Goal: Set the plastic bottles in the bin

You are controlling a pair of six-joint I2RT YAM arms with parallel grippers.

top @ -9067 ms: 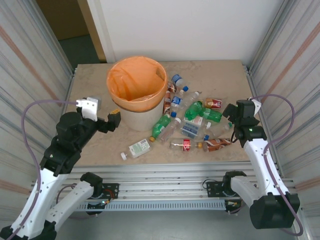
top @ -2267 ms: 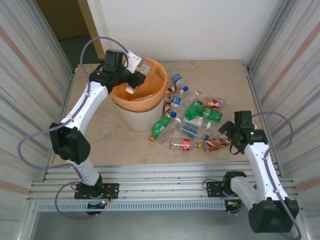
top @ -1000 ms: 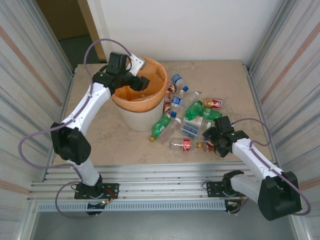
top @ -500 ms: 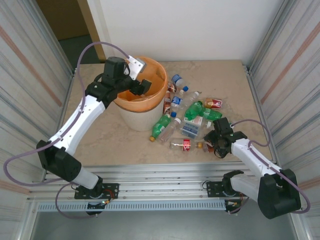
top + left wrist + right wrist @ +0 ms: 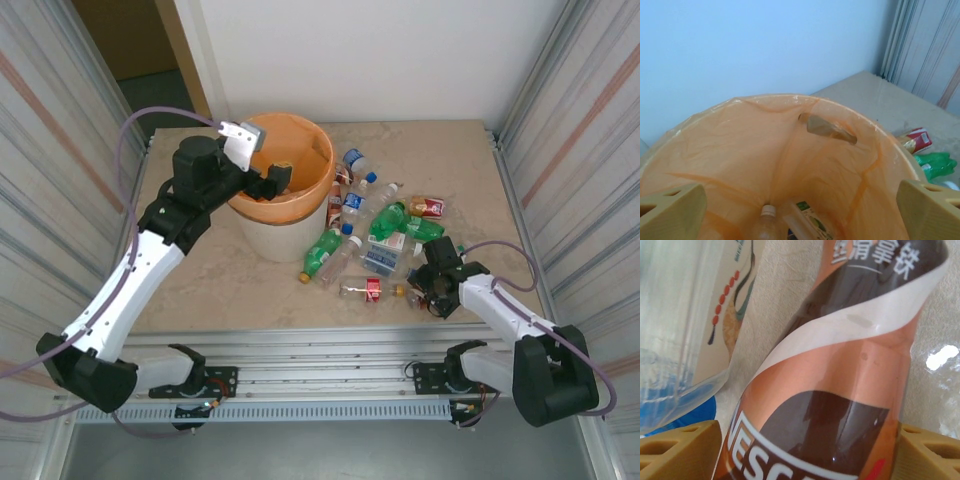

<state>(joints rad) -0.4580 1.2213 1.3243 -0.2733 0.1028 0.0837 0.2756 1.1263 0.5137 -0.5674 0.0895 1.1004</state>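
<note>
The bin (image 5: 272, 236) stands at the table's back left, off-white with an orange liner. My left gripper (image 5: 278, 178) hangs open over its near-left rim. In the left wrist view the gripper (image 5: 800, 215) looks down into the bin (image 5: 740, 150). At the bottom lie a clear white-capped bottle (image 5: 766, 222) and a green-labelled bottle (image 5: 812, 220). Several plastic bottles (image 5: 322, 252) lie scattered right of the bin. My right gripper (image 5: 432, 285) sits low at the heap's near-right end. In the right wrist view the gripper (image 5: 805, 455) is closing around a brown-labelled bottle (image 5: 840, 390) lying on the table.
A clear bottle (image 5: 680, 315) with a pale label lies just left of the brown-labelled one. Ribbed metal walls (image 5: 70, 160) close in both sides of the table. A slotted rail (image 5: 320, 350) runs along the near edge. Bare tabletop (image 5: 220, 290) lies in front of the bin.
My left arm has swung over to the bin's rim. My right jaws have narrowed around the brown-labelled bottle.
</note>
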